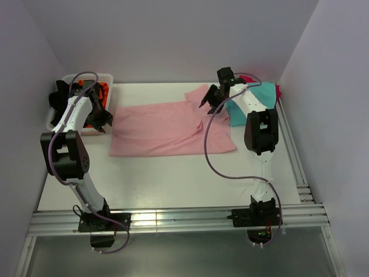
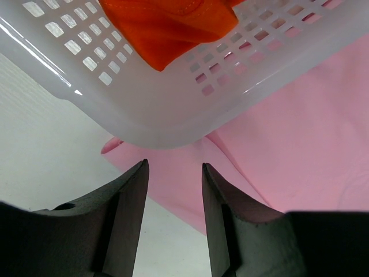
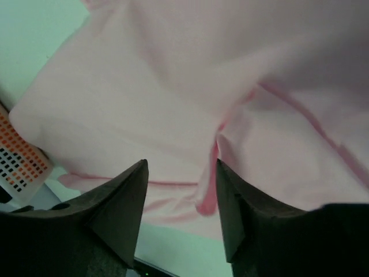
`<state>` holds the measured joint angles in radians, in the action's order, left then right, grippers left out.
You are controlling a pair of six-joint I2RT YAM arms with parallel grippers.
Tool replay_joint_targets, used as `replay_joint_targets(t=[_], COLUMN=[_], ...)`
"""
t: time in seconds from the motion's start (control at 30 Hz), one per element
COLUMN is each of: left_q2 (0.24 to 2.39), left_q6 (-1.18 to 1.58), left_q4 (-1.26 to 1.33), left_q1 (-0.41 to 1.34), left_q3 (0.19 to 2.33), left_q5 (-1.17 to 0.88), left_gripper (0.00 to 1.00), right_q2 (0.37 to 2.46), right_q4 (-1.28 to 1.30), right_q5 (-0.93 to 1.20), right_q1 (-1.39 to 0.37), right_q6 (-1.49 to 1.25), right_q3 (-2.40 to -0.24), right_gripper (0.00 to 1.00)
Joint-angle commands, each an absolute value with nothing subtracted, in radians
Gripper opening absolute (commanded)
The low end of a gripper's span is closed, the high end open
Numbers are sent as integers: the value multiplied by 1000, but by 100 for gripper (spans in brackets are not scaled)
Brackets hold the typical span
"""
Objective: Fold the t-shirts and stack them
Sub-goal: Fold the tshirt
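pink t-shirt [image 1: 167,130] lies spread flat across the middle of the bench [image 1: 173,179], nearer the far edge. one sleeve points toward the far edge, and there is a raised crease close to the right end. its left end reaches the white plastic basket [image 1: 92,75], which sits in the far left corner. an orange t-shirt [image 2: 167,23] is bunched inside the basket and shows through the slotted wall in the right wrist view. in the far right corner a teal t-shirt [image 1: 256,95] lies partly under the right arm, with a bit of a magenta t-shirt [image 1: 278,91] showing just behind it.

the left claw [image 2: 173,164] hangs at the near side of the basket, over the pink shirt's left edge. its fingers stand a moderate gap apart with nothing between them. the right claw [image 3: 181,164] is over the pink shirt's far right part, beside the sleeve. it is also parted and holds nothing. a pink fold runs below the gap, and whether the tips touch the cloth cannot be told.
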<state>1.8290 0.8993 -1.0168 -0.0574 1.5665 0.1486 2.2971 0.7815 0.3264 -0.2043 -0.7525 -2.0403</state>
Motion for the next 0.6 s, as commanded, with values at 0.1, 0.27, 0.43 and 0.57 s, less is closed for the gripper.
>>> replay_joint_targets(t=[0.1, 0.27, 0.43, 0.57], left_q2=[1795, 1804, 1824, 1844], left_q6=[870, 864, 854, 844], left_q4=[-982, -939, -928, -931], left_q1=[-54, -54, -54, -54], left_q3=[1528, 1496, 1529, 1563], left_q5=[158, 126, 95, 80], left_gripper=[47, 46, 45, 45], right_q2=[1985, 1931, 1973, 2020], right_q4=[761, 772, 801, 807], right_q5=[190, 166, 127, 114], right_q1=[-207, -228, -284, -328], right_q6=[-723, -723, -736, -759], right_q3=[-1732, -1605, -1598, -1612], right_gripper=[7, 0, 0, 0])
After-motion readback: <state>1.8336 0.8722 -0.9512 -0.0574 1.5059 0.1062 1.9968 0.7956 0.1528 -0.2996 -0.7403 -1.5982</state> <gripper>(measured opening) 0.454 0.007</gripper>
